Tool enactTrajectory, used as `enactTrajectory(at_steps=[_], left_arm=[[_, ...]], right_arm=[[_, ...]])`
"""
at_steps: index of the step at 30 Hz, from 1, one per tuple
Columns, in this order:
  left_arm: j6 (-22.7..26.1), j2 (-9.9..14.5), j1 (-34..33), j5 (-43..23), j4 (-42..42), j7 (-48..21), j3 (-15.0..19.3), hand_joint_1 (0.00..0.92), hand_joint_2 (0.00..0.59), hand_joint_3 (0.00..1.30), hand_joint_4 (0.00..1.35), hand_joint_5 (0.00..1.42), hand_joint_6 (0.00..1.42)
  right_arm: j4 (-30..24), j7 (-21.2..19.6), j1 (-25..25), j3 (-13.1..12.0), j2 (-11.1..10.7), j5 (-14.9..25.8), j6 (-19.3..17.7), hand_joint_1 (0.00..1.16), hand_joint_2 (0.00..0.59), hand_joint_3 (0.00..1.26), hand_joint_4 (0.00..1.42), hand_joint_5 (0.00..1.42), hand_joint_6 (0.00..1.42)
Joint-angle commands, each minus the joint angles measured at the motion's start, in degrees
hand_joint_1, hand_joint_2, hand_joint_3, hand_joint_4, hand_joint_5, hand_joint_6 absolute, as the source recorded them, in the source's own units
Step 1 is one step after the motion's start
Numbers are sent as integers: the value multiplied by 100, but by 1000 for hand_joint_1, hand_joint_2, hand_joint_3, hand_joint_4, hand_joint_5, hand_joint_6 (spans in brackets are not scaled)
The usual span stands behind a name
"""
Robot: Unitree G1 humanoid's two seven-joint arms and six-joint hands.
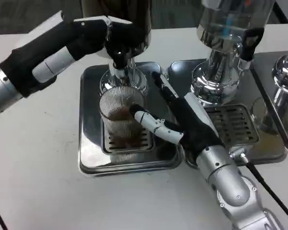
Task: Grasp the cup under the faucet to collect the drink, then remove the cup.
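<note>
— What are you failing to see from your end?

— I'm losing the top of the dispenser (117,12) at the frame's upper edge, and the left robot hand (108,36) is covering the faucet (120,72) handle, so I cannot tell whether its dark fingers are gripping it or only resting on it. The second machine (225,52) is being cut off at the top, and a third is only partly showing at the right edge.

— And the cup?

— The cup (121,117) is standing upright on the grate of the left drip tray (89,158), directly under the faucet. It's clear ribbed glass, and I'm seeing brown drink pooling in its lower part. How full it is, I'm struggling to judge through the ribs.

— Is the right robot hand holding it?

— The right robot hand (182,127) is lying against the cup's right side, one white finger touching the wall near the rim, another stretched behind it. A firm grip I'm not able to confirm. Both trays are sitting on the white bench (33,167).
</note>
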Motion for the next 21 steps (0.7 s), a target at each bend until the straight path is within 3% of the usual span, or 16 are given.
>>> enactTrajectory(at_steps=[1,11,21], left_arm=[[-49,174,28,-57,21,122,209,0,78,349,280,268,306],[-149,543,139,-98,-165,196,572,0,69,343,260,259,311],[-534,852,1037,2,-532,543,901,0,68,259,154,187,274]], right_arm=[[136,32,-142,-13,35,58,-173,447,249,0,0,0,0],[308,-11,-177,-37,115,139,-380,424,249,0,0,0,0],[510,81,-241,-35,85,136,-565,423,250,0,0,0,0]])
